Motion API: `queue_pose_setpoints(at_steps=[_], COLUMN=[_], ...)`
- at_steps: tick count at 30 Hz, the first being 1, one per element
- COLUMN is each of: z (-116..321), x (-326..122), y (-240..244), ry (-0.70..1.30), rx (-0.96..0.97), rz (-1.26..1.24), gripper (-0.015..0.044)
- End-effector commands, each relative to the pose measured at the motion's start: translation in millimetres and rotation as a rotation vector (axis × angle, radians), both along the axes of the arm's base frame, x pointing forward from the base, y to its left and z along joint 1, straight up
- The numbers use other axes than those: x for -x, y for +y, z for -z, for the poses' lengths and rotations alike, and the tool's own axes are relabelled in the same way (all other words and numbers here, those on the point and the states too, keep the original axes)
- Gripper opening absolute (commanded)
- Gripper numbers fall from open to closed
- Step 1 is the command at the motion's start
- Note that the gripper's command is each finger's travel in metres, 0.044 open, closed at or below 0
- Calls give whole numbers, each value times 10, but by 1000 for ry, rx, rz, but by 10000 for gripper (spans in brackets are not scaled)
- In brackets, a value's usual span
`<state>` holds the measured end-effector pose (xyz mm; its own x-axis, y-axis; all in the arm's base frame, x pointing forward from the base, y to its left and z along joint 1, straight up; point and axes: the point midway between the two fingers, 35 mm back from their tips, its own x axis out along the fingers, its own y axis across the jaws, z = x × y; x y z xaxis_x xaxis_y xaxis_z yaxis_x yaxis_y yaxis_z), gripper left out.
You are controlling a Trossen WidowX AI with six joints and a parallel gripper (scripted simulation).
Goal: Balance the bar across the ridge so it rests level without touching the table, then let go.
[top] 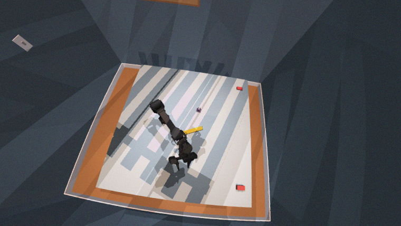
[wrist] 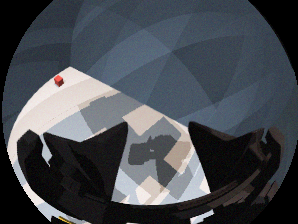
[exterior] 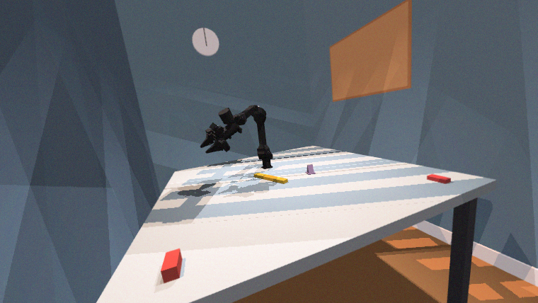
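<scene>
Where it lies flat, bar [exterior: 270,178] yellow, slim, seemingly uniform

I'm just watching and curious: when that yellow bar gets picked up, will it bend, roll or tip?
The yellow bar looks straight and flat-sided, so probably stiff and unlikely to roll. Being long and thin, it may tilt if gripped off-centre. The gripper hangs open above the table, holding nothing.

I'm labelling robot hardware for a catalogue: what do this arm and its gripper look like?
The arm is a slim, jointed chain of matte black links with rounded joint housings. No markings or loose cables are discernible. The gripper is equally black, with two tapering, pointed fingers that read as dark wedges in the wrist view.
</scene>
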<state>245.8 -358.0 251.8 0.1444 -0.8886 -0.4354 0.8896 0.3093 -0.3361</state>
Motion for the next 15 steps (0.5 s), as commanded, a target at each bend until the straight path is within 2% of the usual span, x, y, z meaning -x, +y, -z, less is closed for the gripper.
queue_pose_setpoints(at_steps=[1,15], z=[209,851], x=[-226,-643], y=[254,1308], ry=[103,445], rx=[-85,-357], rz=[-141,-610], gripper=[315,315])
